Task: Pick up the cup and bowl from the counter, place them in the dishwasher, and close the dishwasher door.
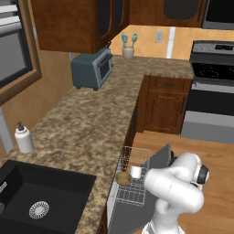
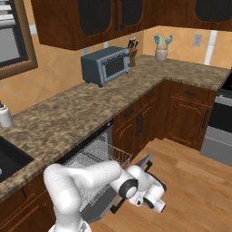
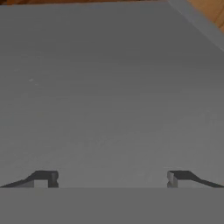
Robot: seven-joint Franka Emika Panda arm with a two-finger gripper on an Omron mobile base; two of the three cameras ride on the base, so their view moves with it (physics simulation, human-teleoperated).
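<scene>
The dishwasher's white wire rack (image 1: 132, 194) is pulled out under the counter (image 1: 87, 119). In it rest the tan-brown bowl (image 1: 123, 178) and, just to its right, the white cup (image 1: 135, 172). The dark grey dishwasher door (image 1: 159, 160) is tilted partway up beside the rack. My arm bends low in front of it, the hand close against the door's outer face. In the hand view my gripper (image 3: 112, 179) is open, its fingertips (image 3: 46, 178) far apart and nothing between them, with the flat grey door (image 3: 112, 87) right ahead.
A black sink (image 1: 36, 196) and a white soap bottle (image 1: 23, 137) sit at the counter's left. A blue-grey toaster oven (image 1: 91, 68) and a utensil holder (image 1: 128, 48) stand further back. The stove (image 1: 212, 91) is to the right, past wooden floor (image 1: 215, 155).
</scene>
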